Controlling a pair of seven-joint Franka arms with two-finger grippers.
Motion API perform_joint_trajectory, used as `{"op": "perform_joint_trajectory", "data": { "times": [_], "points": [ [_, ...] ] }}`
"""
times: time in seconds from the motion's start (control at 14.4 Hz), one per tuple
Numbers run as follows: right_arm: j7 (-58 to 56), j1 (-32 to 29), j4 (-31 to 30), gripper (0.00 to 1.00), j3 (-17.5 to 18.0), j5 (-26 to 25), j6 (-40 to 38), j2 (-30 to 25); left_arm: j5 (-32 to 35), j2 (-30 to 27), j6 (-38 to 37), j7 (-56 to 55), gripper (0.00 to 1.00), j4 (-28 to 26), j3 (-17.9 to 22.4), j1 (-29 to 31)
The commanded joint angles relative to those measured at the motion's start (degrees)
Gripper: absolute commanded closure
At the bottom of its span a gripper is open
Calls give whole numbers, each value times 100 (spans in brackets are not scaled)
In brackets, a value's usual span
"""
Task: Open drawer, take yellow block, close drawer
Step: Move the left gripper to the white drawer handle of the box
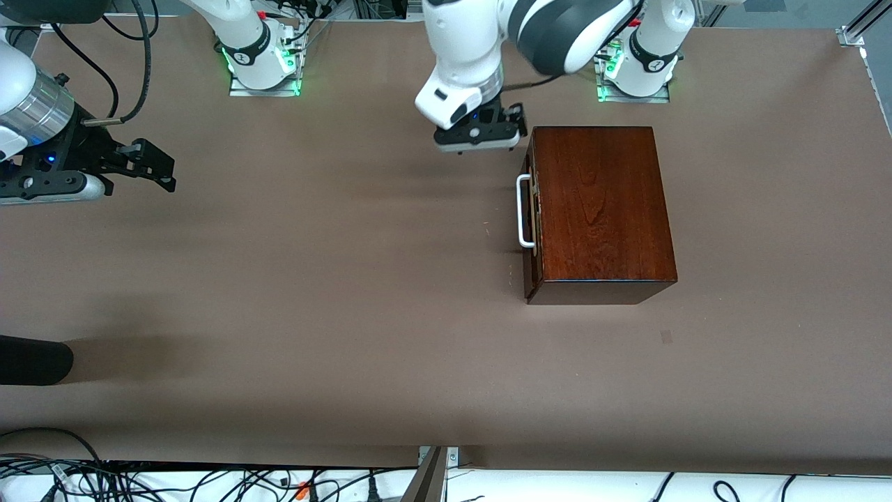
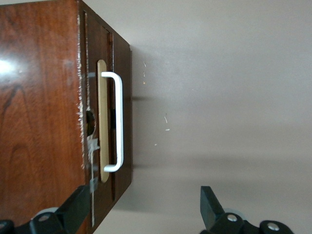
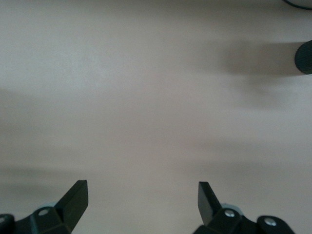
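The dark reddish-brown wooden box [image 1: 603,206] stands toward the left arm's end of the table. Its drawer [image 2: 124,87] is shut, the front flush with the box, and the white bar handle [image 1: 523,213] [image 2: 118,122] faces the table's middle. No yellow block shows; it is hidden. My left gripper [image 1: 488,139] [image 2: 144,204] hangs open over the table at the box's corner nearest the robot bases, one finger [image 2: 78,207] in line with the box's edge and nothing between the fingers. My right gripper [image 1: 157,167] [image 3: 142,200] waits open over bare table at the right arm's end.
A black rounded object [image 1: 35,361] [image 3: 304,57] juts in at the right arm's end of the table, nearer the front camera. Cables [image 1: 209,481] run along the table's front edge. Brown tabletop [image 1: 348,279] spreads in front of the drawer.
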Motion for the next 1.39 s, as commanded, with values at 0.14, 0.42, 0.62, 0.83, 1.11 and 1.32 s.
{"op": "perform_joint_trajectory", "data": {
  "times": [0.14,0.42,0.62,0.83,1.11,1.32],
  "points": [
    [23,-24,64,0,-4,109,-86,-6,468,238,557,1,0,-478,-5,78],
    [23,-33,64,0,-12,109,-86,-14,785,193,910,396,0,-1199,-5,157],
    [23,-33,64,0,-12,109,-86,-6,785,193,998,714,0,-1376,-5,298],
    [31,-33,64,0,-12,109,-86,-6,794,237,1288,679,0,-1613,22,377],
    [23,-33,64,0,-12,100,-86,-6,811,395,1350,635,0,-1605,65,421],
    [23,-42,64,0,-21,109,-86,-6,933,553,1429,408,0,-1570,74,412]
  ]
}}
